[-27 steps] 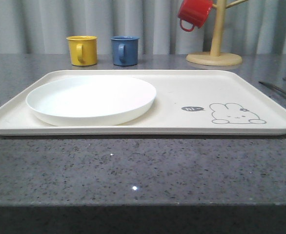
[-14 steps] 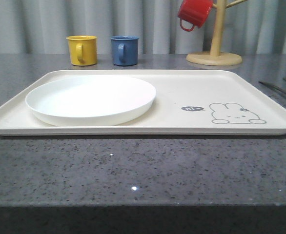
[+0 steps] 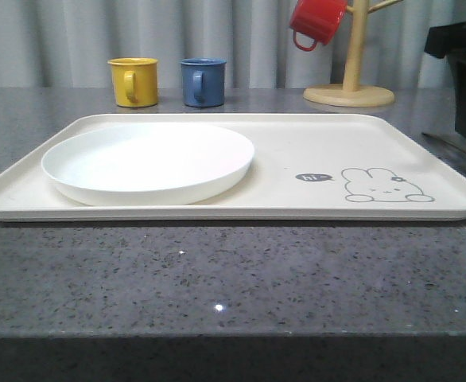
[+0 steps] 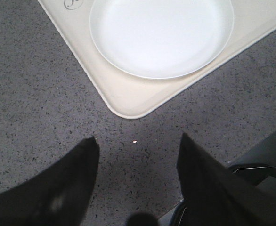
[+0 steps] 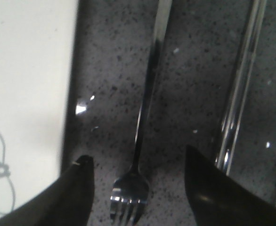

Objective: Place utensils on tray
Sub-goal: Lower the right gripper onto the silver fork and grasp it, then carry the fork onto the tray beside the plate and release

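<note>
Meanwhile, the right gripper (image 5: 135, 176) hangs low over the grey stone counter just off the right edge of the cream tray (image 3: 312, 143), jaws spread wide and holding nothing. Between its two fingers lies the fork (image 5: 145, 122), flat on the counter, its tines pointing back toward the wrist and its slim handle running straight away from the jaws, parallel to the tray's right rim. That long axis sits crosswise to the line on which the fingers close, so a descent looks set to pinch the neck of the fork across its narrow width. Just beyond the outer finger lie the chopsticks (image 5: 241, 89), parallel to the fork and farther from the tray; a sliver of what may be the spoon's bowl shows at the edge of the wrist view, too cut off to be sure. None of the cutlery is on the tray yet, which carries only a white plate (image 3: 148, 161) at its left end. The left gripper (image 4: 137, 157), also open and empty, hovers over bare counter off the tray's near left corner, well away from the utensils, leaving the right arm plainly the nearer
</note>
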Motion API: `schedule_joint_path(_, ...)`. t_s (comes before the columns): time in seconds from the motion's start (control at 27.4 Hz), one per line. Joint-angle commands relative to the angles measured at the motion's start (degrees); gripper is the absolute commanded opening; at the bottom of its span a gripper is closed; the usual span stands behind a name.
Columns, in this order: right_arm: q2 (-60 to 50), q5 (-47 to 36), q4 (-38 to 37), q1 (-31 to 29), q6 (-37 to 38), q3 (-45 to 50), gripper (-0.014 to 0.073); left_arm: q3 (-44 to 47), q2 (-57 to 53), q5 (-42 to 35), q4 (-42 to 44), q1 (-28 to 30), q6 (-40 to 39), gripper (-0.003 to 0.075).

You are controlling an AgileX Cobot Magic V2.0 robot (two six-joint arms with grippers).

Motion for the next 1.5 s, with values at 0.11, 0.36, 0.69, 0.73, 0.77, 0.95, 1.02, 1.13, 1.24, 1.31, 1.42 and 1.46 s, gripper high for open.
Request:
schedule_joint_path(0.11,4.1,-0.1,-1.7,0.0,2.7,-5.8,0.0453,-1.5,-0.2,-3.0,0.2,-0.5,-0.7,0.0367)
schedule_joint_path(0.36,6.2,0.6,-1.6,0.0,2.7,-6.9,0.0312,-1.5,-0.2,-3.0,0.2,-0.5,-0.7,0.0367)
schedule_joint_path(0.69,6.9,2.3,-1.0,0.0,2.7,-6.9,0.0013,-1.5,-0.2,-3.0,0.2,-0.5,-0.7,0.0367)
schedule_joint_path(0.73,6.7,2.3,-1.0,0.0,2.7,-6.9,0.001,-1.5,-0.2,-3.0,0.2,-0.5,-0.7,0.0367)
schedule_joint_path(0.77,6.4,2.5,-1.1,0.0,2.7,-6.9,0.001,-1.5,-0.2,-3.0,0.2,-0.5,-0.7,0.0367)
schedule_joint_path(0.95,3.1,7.1,-0.8,1.4,2.7,-9.8,0.001,-1.5,-0.2,-3.0,0.2,-0.5,-0.7,0.0367)
schedule_joint_path(1.02,1.8,8.9,-0.6,4.1,2.7,-12.1,0.0013,-1.5,-0.2,-3.0,0.2,-0.5,-0.7,0.0367)
schedule_joint_path(1.13,1.7,10.8,0.0,9.9,2.7,-15.7,0.0013,-1.5,-0.2,-3.0,0.2,-0.5,-0.7,0.0367)
schedule_joint_path(1.24,3.1,10.9,1.3,15.7,5.3,-18.8,0.0014,-1.5,-0.2,-3.0,0.2,-0.5,-0.7,0.0367)
schedule_joint_path(1.31,4.8,10.8,1.3,18.8,8.5,-20.4,0.0015,-1.5,-0.2,-3.0,0.2,-0.5,-0.7,0.0367)
schedule_joint_path(1.42,8.1,10.6,1.3,21.4,14.6,-21.8,0.0015,-1.5,-0.2,-3.0,0.2,-0.5,-0.7,0.0367)
schedule_joint_path(1.46,9.1,10.2,1.3,21.7,16.8,-21.8,0.0015,-1.5,-0.2,-3.0,0.2,-0.5,-0.7,0.0367)
